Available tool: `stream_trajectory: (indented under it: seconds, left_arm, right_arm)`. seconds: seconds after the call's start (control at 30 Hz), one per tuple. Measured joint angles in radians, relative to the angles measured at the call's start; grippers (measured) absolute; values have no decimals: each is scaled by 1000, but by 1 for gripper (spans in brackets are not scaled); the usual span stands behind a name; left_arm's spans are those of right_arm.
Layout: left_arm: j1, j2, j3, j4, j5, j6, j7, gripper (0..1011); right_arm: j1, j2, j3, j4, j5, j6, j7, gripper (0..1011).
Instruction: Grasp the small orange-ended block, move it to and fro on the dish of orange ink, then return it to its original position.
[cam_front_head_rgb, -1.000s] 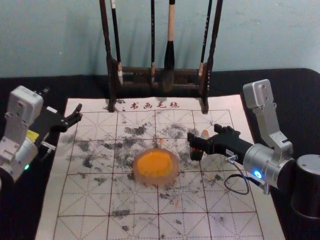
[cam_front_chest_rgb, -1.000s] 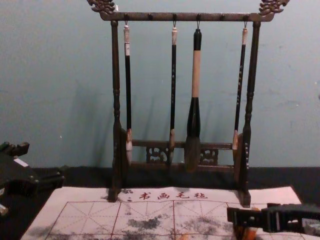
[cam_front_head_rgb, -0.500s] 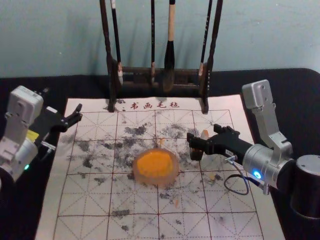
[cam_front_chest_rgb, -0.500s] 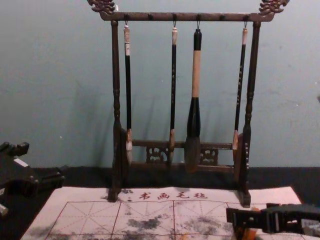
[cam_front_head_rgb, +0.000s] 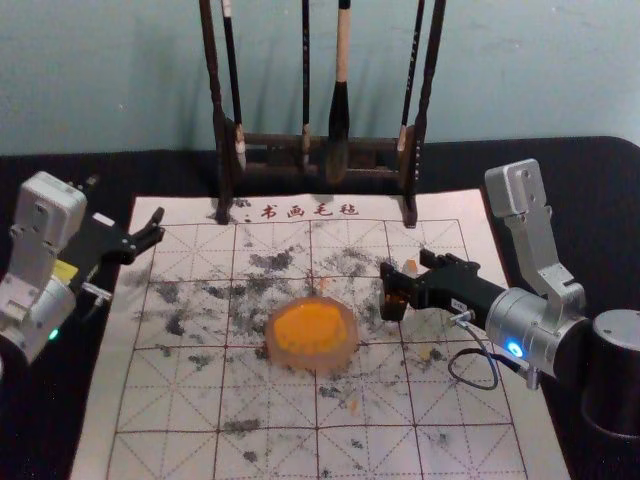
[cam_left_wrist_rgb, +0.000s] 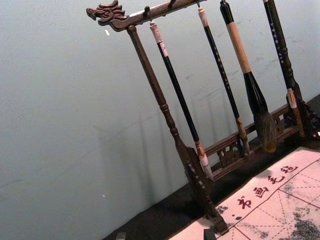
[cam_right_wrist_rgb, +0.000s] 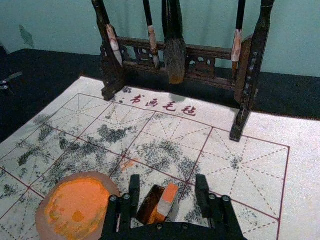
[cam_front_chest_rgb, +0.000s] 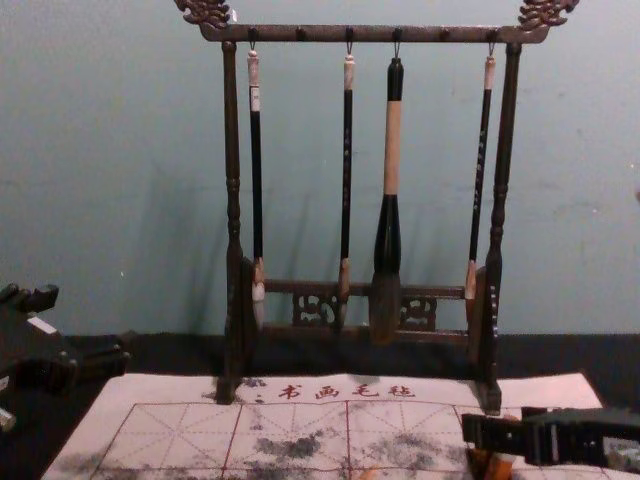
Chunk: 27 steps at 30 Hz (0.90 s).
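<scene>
The orange-ended block (cam_front_head_rgb: 393, 306) stands on the mat, to the right of the orange ink dish (cam_front_head_rgb: 311, 330). My right gripper (cam_front_head_rgb: 405, 263) reaches in from the right around it. In the right wrist view, the block's orange end (cam_right_wrist_rgb: 170, 192) lies between the two fingers of my right gripper (cam_right_wrist_rgb: 167, 178). Pale and dark brown sides of the block show there, and a gap remains on the side away from the dish. Parked at the far left is my left gripper (cam_front_head_rgb: 125, 204), open and holding nothing; its fingertips just enter the left wrist view.
Behind the mat (cam_front_head_rgb: 180, 400) rises a dark wooden rack (cam_front_chest_rgb: 232, 200) with several hanging brushes, among them a thick one (cam_front_chest_rgb: 388, 230). The mat carries a printed grid and scattered black ink smudges. A cable (cam_front_head_rgb: 452, 370) loops below my right wrist.
The fingers of my right gripper have drawn somewhat closer together around the block. My left arm, the dish and the rack have held still.
</scene>
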Motion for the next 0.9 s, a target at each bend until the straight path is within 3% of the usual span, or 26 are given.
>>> stream_trajectory:
  seconds: [0.23, 0.43, 0.57, 0.9]
  left_arm:
    - [0, 0, 0, 0, 0, 0, 0, 1001]
    - [0, 0, 0, 0, 0, 0, 0, 1001]
    - [0, 0, 0, 0, 0, 0, 0, 1002]
    - [0, 0, 0, 0, 0, 0, 0, 1001]
  right_arm:
    - [0, 0, 0, -1, 1, 0, 0, 544]
    - [0, 0, 0, 0, 1, 1, -1, 300]
    - [0, 0, 0, -1, 2, 0, -1, 194]
    - [0, 0, 0, 0, 2, 1, -1, 145]
